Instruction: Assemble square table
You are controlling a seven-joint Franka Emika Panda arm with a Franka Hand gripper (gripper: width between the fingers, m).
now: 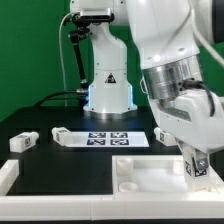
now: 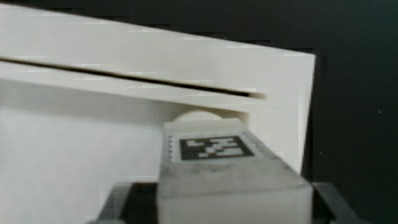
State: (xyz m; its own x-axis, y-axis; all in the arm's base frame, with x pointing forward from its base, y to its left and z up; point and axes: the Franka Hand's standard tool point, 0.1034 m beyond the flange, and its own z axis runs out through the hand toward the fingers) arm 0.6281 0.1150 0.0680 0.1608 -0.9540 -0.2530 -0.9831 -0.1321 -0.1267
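**Square table leg (image 2: 215, 150) clamped above the square top (image 1: 150, 178)**

The square top is seen lying flat on the black table (image 1: 60, 160), nearest the camera and toward the exterior view's right. The leg, white and marked with a black-and-white tag, is pinched upright between the fingers (image 2: 125, 205) of the gripper (image 1: 196, 166), which is closed on it over the top's rim. Whether the leg touches the top cannot be told. A second leg (image 1: 22, 142) is seen on the table at the exterior view's left, well apart from the top. The marker board (image 1: 115, 138) is laid between the top and the robot base (image 1: 108, 85).
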